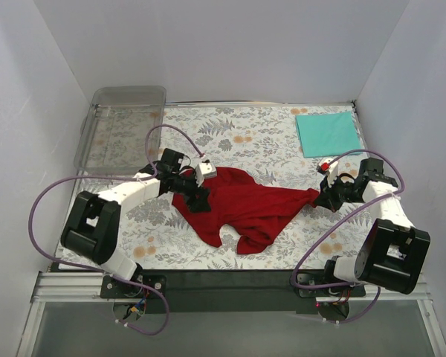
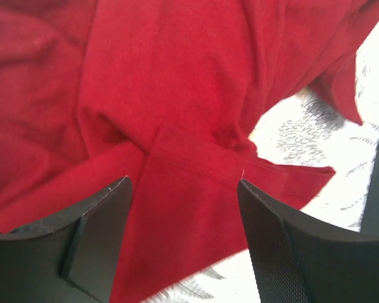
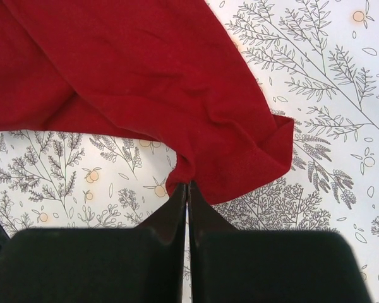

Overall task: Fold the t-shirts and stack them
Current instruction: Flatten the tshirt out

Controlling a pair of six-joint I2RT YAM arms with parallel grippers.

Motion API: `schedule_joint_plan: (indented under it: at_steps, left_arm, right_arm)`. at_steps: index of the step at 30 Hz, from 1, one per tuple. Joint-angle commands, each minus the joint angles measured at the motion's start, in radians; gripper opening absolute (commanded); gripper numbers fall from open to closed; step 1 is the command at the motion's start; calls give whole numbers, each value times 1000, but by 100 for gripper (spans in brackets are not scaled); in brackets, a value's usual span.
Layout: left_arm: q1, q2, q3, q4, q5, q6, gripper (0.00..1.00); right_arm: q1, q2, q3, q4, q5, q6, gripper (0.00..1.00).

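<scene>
The dark red t-shirt (image 1: 241, 207) lies crumpled across the middle of the floral mat. My left gripper (image 1: 198, 196) is open over its left part; in the left wrist view the fingers (image 2: 275, 233) straddle a sleeve of the red shirt (image 2: 189, 189). My right gripper (image 1: 321, 198) is shut on the shirt's right corner; the right wrist view shows the jaws (image 3: 187, 188) pinching the red cloth (image 3: 227, 158). The teal t-shirt (image 1: 327, 132) lies folded flat at the back right.
A clear plastic tray (image 1: 123, 123) stands at the back left, partly off the floral mat (image 1: 260, 141). White walls enclose the left, back and right sides. Purple cables loop beside both arms.
</scene>
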Motion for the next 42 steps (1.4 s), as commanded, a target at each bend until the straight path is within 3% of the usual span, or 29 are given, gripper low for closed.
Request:
schedule_joint_plan:
  at_steps: [1, 18, 21, 22, 26, 29, 42]
  left_arm:
    - [-4, 63, 97, -33, 101, 201, 62]
    - [-51, 212, 174, -94, 64, 254, 52]
    - [-55, 217, 176, -102, 43, 248, 40]
    - [-56, 217, 177, -102, 32, 245, 29]
    - [-61, 215, 185, -103, 16, 225, 7]
    - [-61, 206, 188, -106, 9, 215, 0]
    - [-61, 18, 84, -16, -37, 81, 0]
  right_arm:
    - [2, 7, 39, 6, -44, 3, 1]
    - [2, 24, 43, 4, -61, 2, 1]
    - [2, 23, 43, 3, -62, 2, 1]
    - [2, 21, 43, 3, -62, 2, 1]
    - [2, 20, 43, 3, -61, 2, 1]
    - [2, 15, 45, 1, -59, 3, 1]
    - [2, 4, 88, 1, -42, 21, 1]
